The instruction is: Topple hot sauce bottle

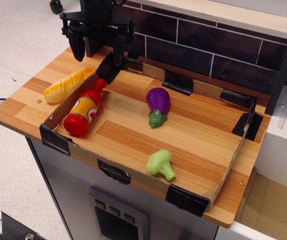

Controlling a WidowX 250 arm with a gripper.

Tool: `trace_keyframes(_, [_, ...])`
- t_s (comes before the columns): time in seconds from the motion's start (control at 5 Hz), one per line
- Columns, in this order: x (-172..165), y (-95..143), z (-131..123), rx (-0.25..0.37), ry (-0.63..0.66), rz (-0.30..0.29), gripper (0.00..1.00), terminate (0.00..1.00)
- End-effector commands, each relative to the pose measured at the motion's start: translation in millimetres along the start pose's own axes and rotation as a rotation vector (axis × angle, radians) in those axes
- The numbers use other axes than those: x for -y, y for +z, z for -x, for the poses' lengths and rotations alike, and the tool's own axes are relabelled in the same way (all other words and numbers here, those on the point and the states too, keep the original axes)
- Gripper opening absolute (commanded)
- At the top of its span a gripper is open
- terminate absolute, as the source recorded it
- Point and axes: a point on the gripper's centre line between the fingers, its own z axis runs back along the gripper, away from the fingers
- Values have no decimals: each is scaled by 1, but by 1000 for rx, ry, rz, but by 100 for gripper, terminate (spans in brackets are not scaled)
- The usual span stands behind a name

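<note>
While the hot sauce bottle [84,110] lies on its side inside the cardboard-walled tray [133,176], it is pressed close along the left wall, cap toward the back corner and base toward the front. The task is judged essentially done — the bottle is down, not upright. The gripper [98,46] is seen above the back left corner, clear of the bottle, its fingers spread wide with nothing held between them. A yellow bread loaf [67,85] is noted just outside the left wall on the wooden table [18,110]; a purple eggplant [158,105] sits near the tray's middle and a green broccoli [160,163] toward the front, both well apart from the bottle. Risks from here are judged small but real — the round body could be set rolling away from the wall if the tray were jolted, and the open fingers, hanging over the wall and its black tape, could catch the cardboard edge or clip the cap if lowered or swept sideways. A straight lift is considered safest.
</note>
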Motion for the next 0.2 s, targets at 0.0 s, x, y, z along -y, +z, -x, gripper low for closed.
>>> trace_keyframes(0.0, [-2, 23, -11, 71, 10, 12, 100, 100])
